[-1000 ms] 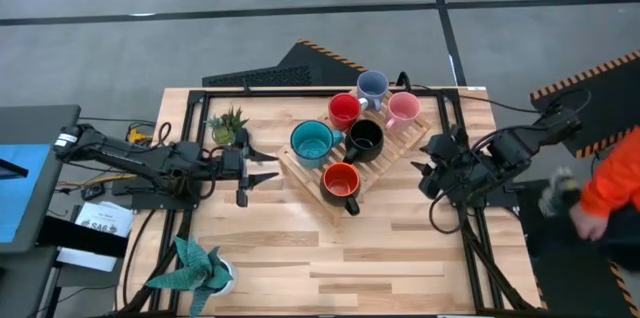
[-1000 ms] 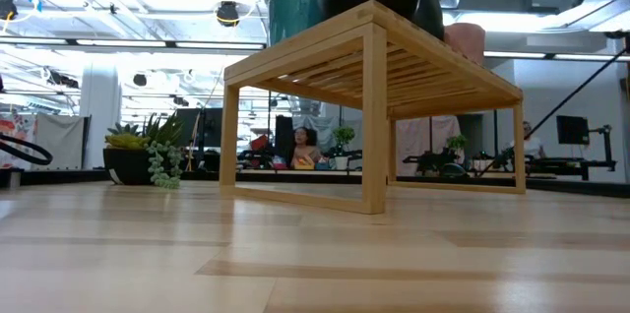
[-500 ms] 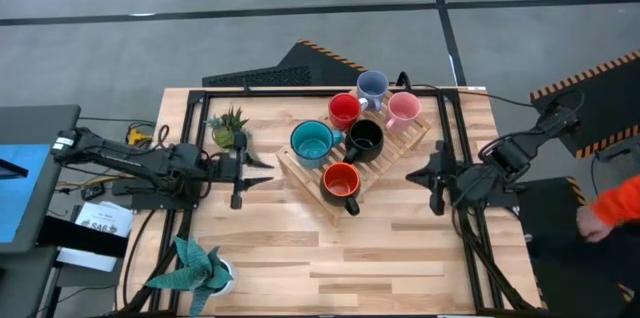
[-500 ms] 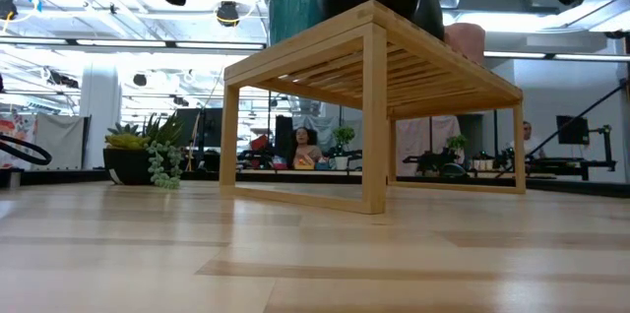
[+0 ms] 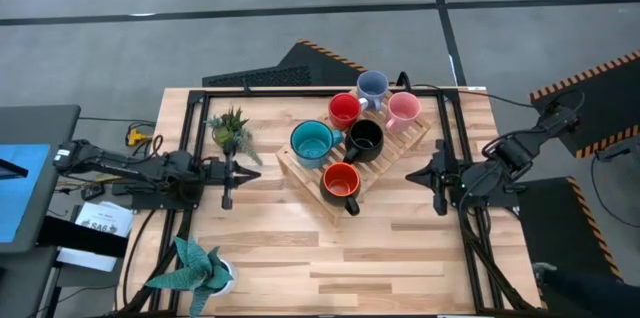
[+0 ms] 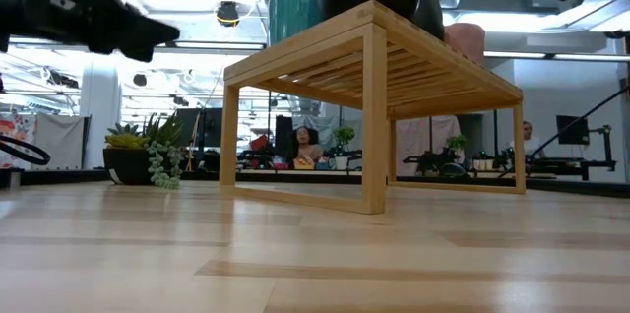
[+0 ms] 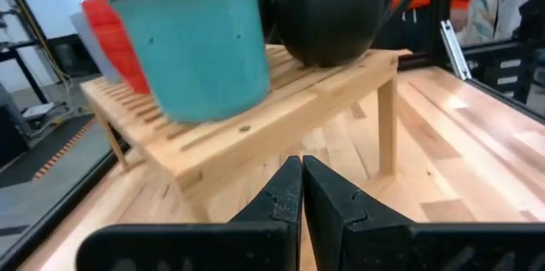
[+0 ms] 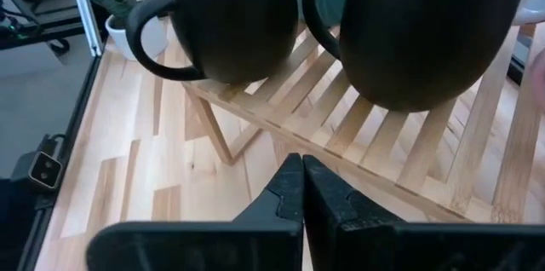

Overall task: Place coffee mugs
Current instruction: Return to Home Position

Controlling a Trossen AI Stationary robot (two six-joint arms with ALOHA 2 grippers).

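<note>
Six coffee mugs stand upright on a slatted wooden rack (image 5: 390,150) at the table's middle: teal (image 5: 316,143), black (image 5: 364,139), red (image 5: 344,110), lavender-blue (image 5: 372,86), pink (image 5: 403,108) and orange-red (image 5: 341,182). My left gripper (image 5: 256,174) hovers shut to the left of the rack, pointing at it. In its wrist view (image 7: 301,173) it faces the teal mug (image 7: 200,45) and the orange-red mug. My right gripper (image 5: 410,175) hovers shut to the right of the rack. Its wrist view (image 8: 301,173) faces the orange-red mug (image 8: 226,20) and the black mug (image 8: 426,32). Both grippers hold nothing.
A small potted plant (image 5: 230,128) stands on the table just beyond my left gripper, and another (image 5: 195,268) sits at the near left corner. A black frame (image 5: 450,148) runs around the table. Bare wood lies in front of the rack (image 6: 374,106).
Both grippers have shut on nothing. My left gripper has drawn back a little toward the table's left edge. My right arm has stretched out level, bringing its gripper slightly closer to the rack. The mugs have not moved. A person in orange has left the right edge.
</note>
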